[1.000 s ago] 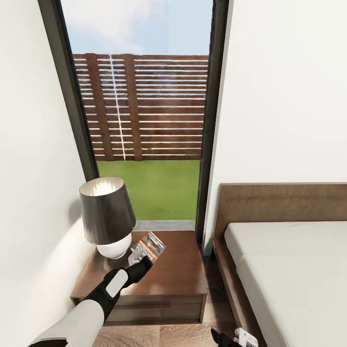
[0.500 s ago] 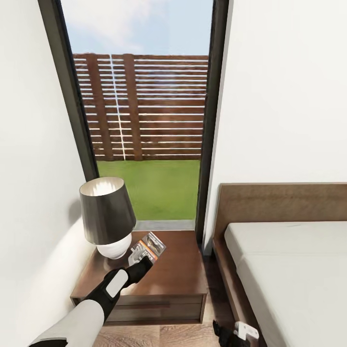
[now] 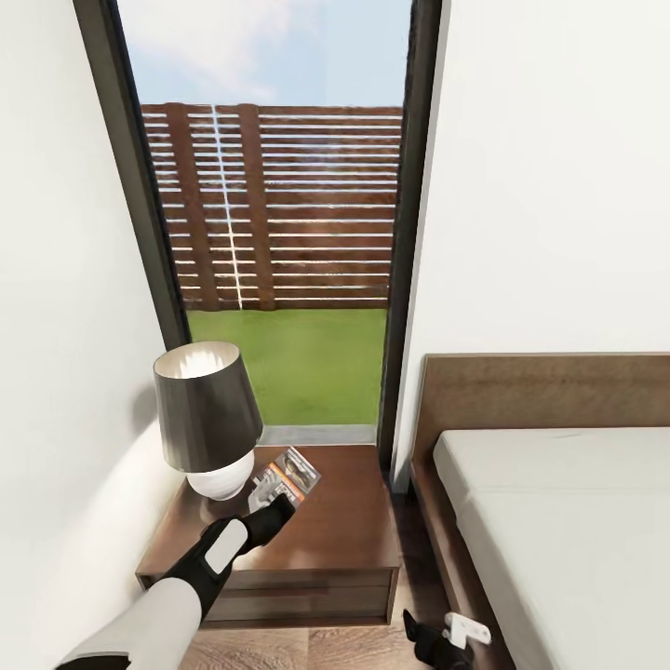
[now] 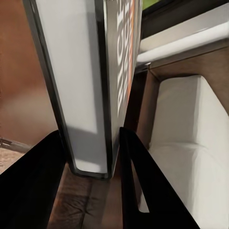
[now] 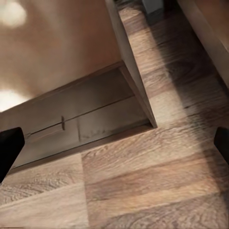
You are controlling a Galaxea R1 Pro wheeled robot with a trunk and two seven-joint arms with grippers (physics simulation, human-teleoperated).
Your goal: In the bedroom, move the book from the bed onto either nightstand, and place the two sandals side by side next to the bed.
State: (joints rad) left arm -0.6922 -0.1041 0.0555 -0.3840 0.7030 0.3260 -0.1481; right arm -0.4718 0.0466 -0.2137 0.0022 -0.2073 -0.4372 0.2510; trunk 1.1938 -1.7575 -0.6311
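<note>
Left wrist view: book (image 4: pixel 90 95) clamped upright between the two fingers (image 4: pixel 33 186)

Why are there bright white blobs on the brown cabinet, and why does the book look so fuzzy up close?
Right wrist view: the blobs are glare on the glossy nightstand. Left wrist view: the book sits very near the lens, so its lettering smears. Head view: the lamp casts a soft shadow on the wall.

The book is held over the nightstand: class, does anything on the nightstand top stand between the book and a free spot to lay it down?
Nothing visible blocks it. The left gripper holds the book above the nightstand; the lamp stands beside it on the wall side, and the wooden top toward the bed is bare.
</note>
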